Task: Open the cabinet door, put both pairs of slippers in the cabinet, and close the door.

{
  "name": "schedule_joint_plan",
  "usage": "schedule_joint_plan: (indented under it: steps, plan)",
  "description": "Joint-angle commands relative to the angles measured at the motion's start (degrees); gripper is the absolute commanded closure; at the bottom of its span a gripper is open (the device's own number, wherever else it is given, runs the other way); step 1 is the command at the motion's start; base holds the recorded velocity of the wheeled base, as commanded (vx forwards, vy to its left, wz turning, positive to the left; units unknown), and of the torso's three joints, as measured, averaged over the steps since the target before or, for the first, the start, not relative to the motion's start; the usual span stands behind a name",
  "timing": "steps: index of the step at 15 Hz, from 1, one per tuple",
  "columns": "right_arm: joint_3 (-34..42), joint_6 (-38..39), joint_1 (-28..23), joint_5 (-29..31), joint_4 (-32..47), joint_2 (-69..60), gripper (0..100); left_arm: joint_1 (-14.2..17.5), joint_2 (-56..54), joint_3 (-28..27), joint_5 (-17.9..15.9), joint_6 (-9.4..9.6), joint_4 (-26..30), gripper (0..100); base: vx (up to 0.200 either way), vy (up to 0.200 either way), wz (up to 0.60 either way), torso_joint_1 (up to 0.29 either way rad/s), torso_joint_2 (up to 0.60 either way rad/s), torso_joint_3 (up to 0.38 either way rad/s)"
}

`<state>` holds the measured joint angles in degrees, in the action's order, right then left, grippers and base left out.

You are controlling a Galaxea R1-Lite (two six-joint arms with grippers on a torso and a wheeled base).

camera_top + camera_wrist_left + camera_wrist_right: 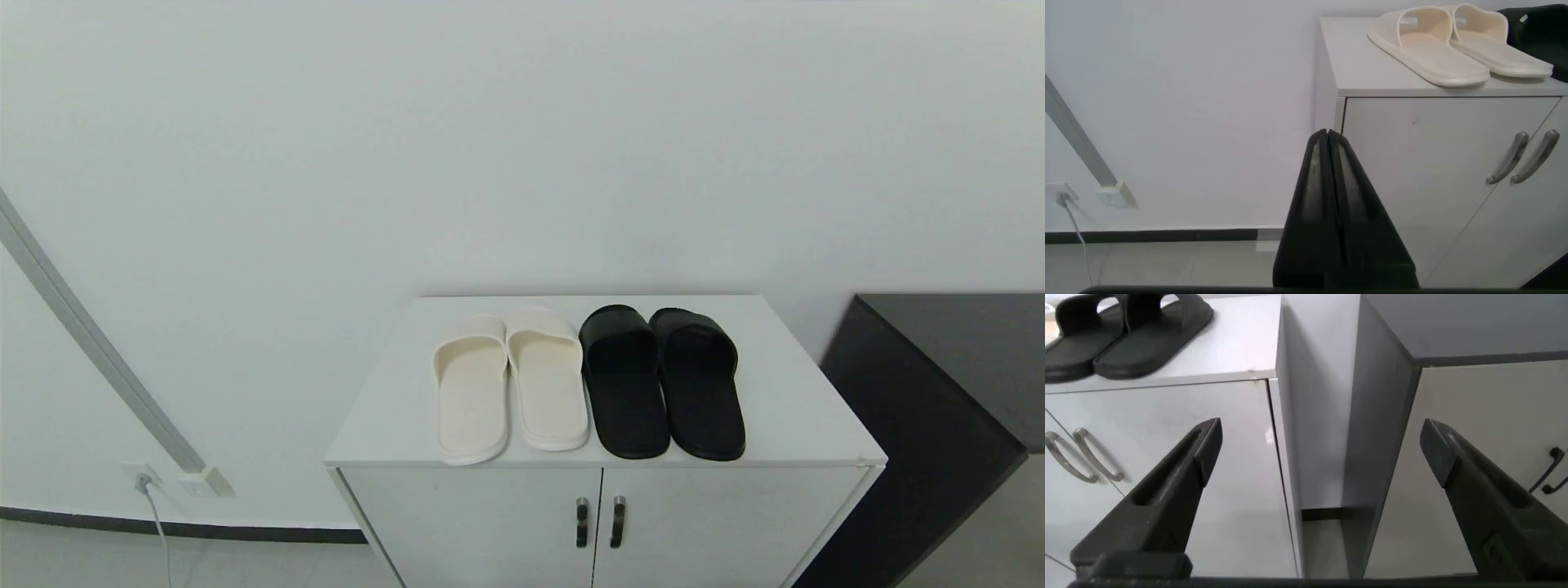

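**Wall-Side Storage Area: Status**

Plain white wall [522, 147] backs the work area. A white two-door cabinet [784, 400] stands against it. Both doors are shut, and the two dark metal bar handles [581, 521] sit side by side at the centre seam.

1. Task items. Both pairs lie on the cabinet top, toes toward the wall and heels at the front edge.
   - The pair of cream ribbed rubber slippers [510, 384] lies on the robot's left half.
   - The pair of black rubber slippers [661, 384] lies just beside it on the right.

2. Left gripper [1328, 135]. Its black fingers [1349, 188] are pressed together with nothing between them. It sits below the level of the cabinet top, off the cabinet's left front corner.

3. Right gripper [1320, 431]. Its fingers [1176, 490] are spread wide and hold nothing. It sits at door height, facing the narrow gap between the white cabinet and a dark grey cabinet [939, 392] standing to the right.

4. Surroundings. A grey cable duct [90, 335] runs diagonally down the wall to a white wall socket [140, 474]. A grey cable [159, 531] is plugged into the socket. A black baseboard [180, 529] lines the foot of the wall.
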<state>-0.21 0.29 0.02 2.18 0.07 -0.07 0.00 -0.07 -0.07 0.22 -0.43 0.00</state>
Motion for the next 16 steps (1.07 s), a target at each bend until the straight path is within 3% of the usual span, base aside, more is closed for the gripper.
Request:
schedule_joint_plan:
  steps: [1,6,8,10,13,16]
  plan:
    - [-0.06,-0.03,-0.02,0.1,-0.07,0.07,0,0.0,0.07,-0.01,0.04,-0.01,0.0,100,0.0,0.0,0.0,0.0,0.0,0.0]
    - [-0.23,-1.08,-0.02,-0.16,-0.42,1.39,0,0.0,0.07,-0.01,0.04,0.16,0.0,100,0.0,0.0,0.0,0.0,0.0,0.0]
    - [-17.55,6.3,1.29,0.54,-0.16,11.59,0,0.0,0.07,0.07,0.04,0.25,0.0,100,0.0,0.0,0.0,0.0,0.0,0.0]
    - [-14.21,-0.64,1.91,-1.22,3.79,18.09,0,0.0,0.07,0.07,0.04,0.08,0.0,100,0.0,0.0,0.0,0.0,0.0,0.0]
    - [-13.33,-0.73,2.79,-4.99,-2.97,30.4,0,0.0,0.07,-0.01,-0.04,0.25,0.0,100,0.0,0.0,0.0,0.0,0.0,0.0]
    - [-20.27,0.41,6.3,-5.52,-8.42,44.72,0,0.0,0.07,0.07,-0.04,0.25,0.0,100,0.0,0.0,0.0,0.0,0.0,0.0]
